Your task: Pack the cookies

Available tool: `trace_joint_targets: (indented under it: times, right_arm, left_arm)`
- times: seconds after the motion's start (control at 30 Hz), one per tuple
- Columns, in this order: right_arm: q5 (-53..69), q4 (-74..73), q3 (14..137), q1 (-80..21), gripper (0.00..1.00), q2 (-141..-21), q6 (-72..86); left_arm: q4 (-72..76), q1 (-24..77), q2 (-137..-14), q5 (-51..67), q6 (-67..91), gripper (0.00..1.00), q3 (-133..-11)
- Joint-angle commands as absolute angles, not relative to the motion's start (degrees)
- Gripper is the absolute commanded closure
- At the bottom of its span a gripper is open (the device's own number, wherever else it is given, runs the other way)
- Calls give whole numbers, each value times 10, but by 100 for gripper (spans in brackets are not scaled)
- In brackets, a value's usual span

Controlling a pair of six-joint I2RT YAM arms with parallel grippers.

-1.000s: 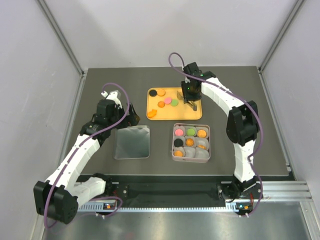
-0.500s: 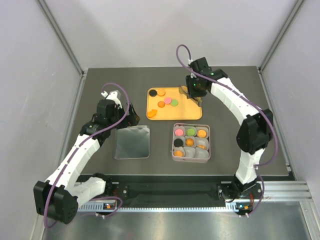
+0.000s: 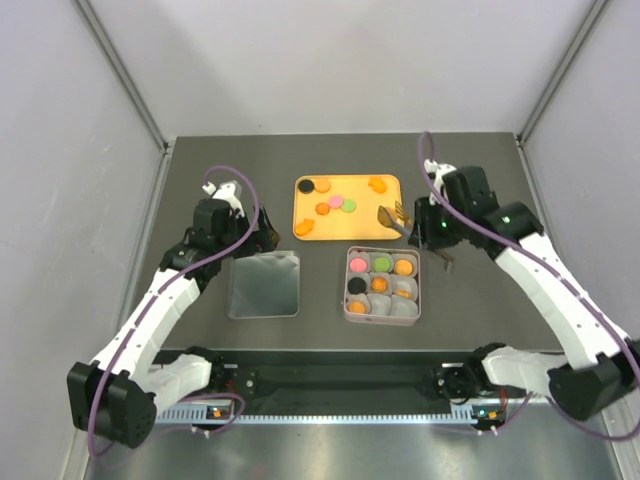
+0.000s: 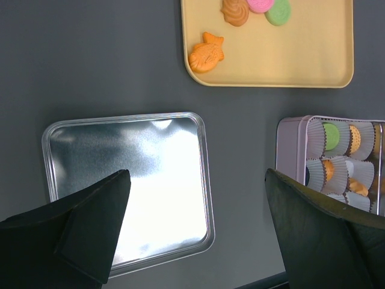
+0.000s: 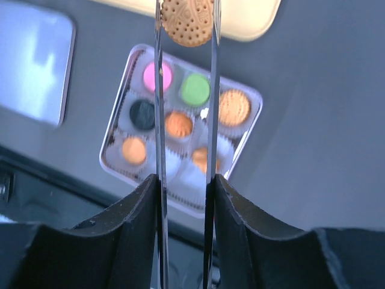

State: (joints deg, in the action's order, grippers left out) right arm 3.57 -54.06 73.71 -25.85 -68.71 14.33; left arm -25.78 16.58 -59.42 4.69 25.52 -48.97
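Right arm (image 3: 520, 250) has swung off the yellow tray (image 3: 348, 236); the right jaws, pinched narrow, hold a round dotted biscuit (image 5: 187, 21) in the air between the tray and the cookie tin (image 3: 382, 316), probably bound for an empty cup. Left jaws gape wide and empty above the tin lid (image 4: 129, 192). No brand or writing is legible anywhere.

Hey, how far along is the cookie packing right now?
Done: the square pale pink tin holds cookies in most paper cups; two near-row cups look empty. In hand: the right gripper pinches a round tan dotted biscuit at the edge of the yellow tray. Left: seven cookies lie on that tray, the silver metal lid sits off the tin, and the open left gripper hovers over it, holding nothing.
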Motion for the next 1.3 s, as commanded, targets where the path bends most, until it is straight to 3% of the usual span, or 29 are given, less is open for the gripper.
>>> trace_joint_targets:
  times: [0.0, 0.4, 0.77, 1.27]
  right_arm:
    - [81, -591, 687, -261, 63, -613, 142]
    - [111, -657, 613, -335, 62, -522, 186]
    - [87, -662, 586, -410, 62, -515, 223]
    - [69, -645, 570, -431, 59, -533, 230]
  left_arm:
    - [-246, 163, -593, 48, 250, 2, -493]
    - [-248, 163, -597, 48, 250, 2, -492]
    - [-247, 163, -602, 53, 250, 2, -491]
    - [-247, 163, -603, 53, 250, 2, -491]
